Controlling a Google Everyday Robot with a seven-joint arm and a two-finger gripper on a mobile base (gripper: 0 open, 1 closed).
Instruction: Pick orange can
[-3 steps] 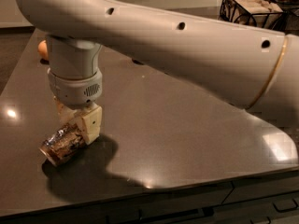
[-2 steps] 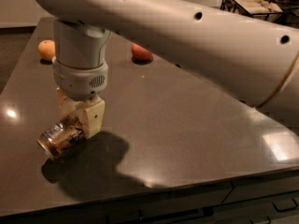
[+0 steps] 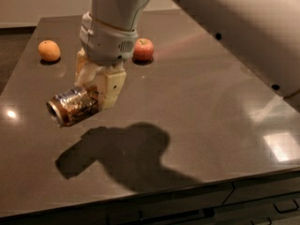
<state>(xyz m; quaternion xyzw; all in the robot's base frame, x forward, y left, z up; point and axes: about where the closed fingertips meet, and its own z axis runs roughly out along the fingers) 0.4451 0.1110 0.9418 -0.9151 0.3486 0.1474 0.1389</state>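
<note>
Plainly pinching the orange can (image 3: 70, 108) with the hand (image 3: 95, 95), one cream finger (image 3: 111, 87) flat against the can's right side and the other behind it, mostly hidden. Holding the can on its side, round end toward the lower left, tipped slightly downward. Hanging left of centre over the dark counter (image 3: 201, 107), beneath a pale ribbed wrist (image 3: 108, 39) and a thick white arm (image 3: 243, 27) reaching in from the upper right. Apparently clear of the surface, judging by the large shadow (image 3: 124, 156) lying apart from the can, lower and to the right. Farther back, well apart from the can: a round orange fruit (image 3: 49, 50) near the left edge and a red apple (image 3: 143, 49) just beside the wrist as seen from this camera, both resting on the counter. Along the front edge, under the counter: dark drawer fronts (image 3: 243, 203). Bright reflections on the counter at the far left and lower right.
</note>
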